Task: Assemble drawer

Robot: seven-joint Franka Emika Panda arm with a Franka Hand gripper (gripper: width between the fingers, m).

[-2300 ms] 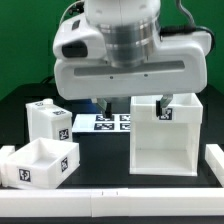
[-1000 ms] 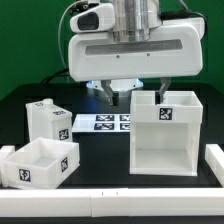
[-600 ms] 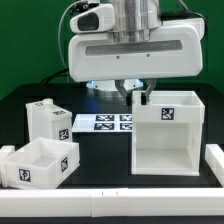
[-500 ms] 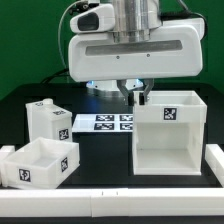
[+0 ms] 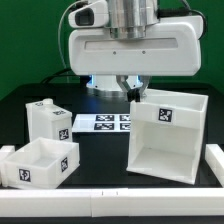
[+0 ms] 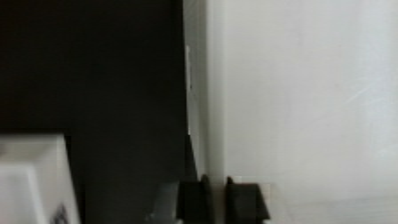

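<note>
The drawer's large open-sided shell [image 5: 165, 140] stands at the exterior view's right, turned at an angle on the black table. My gripper [image 5: 137, 92] is shut on the top edge of the shell's left wall. In the wrist view the two dark fingers [image 6: 237, 200] pinch that thin white wall [image 6: 294, 100], with almost no gap between them. One knobbed tray [image 5: 47, 119] stands at the left behind the other tray [image 5: 42, 162], which lies open side up at the front left. Both trays are apart from the gripper.
The marker board [image 5: 100, 124] lies flat between the trays and the shell. Low white rails [image 5: 214, 160] edge the table at the front and sides. A white edge [image 6: 27, 180] shows in the wrist view, and I cannot tell what it is.
The gripper rose, moved over the shell's left wall and closed its fingers on it. The shell, straight before, now stands turned at an angle.
</note>
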